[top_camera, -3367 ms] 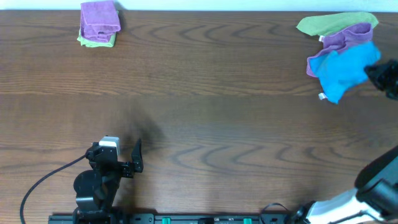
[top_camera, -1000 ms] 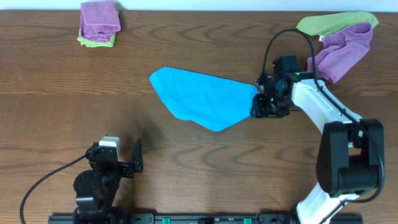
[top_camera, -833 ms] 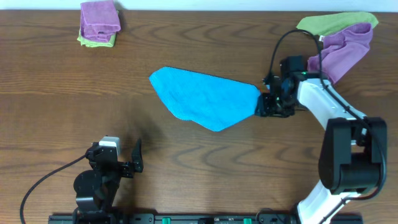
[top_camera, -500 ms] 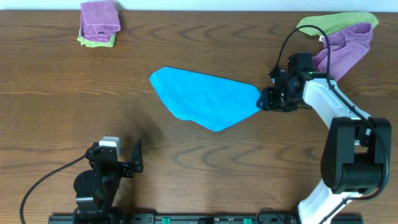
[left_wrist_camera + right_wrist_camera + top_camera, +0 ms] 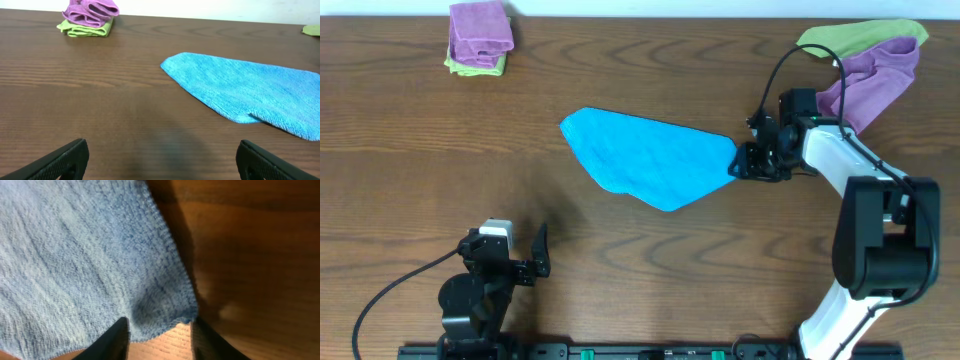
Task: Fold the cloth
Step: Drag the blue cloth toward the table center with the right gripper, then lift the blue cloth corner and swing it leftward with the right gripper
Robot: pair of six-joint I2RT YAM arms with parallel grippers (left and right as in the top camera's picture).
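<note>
Tabletop [image 5: 650, 260] before left gripper [image 5: 161, 150] lies open; stack [image 5: 480, 40] and heap [image 5: 870, 60] crowd far corners.

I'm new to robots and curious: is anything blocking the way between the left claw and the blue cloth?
Nothing visible does. Only bare table lies between the left claw and the cloth. The purple and green cloths sit off to the side, at the far edge.

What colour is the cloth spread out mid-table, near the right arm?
The square microfibre cloth is plain bright sky-blue, without pattern; the overhead view shows it best.
</note>
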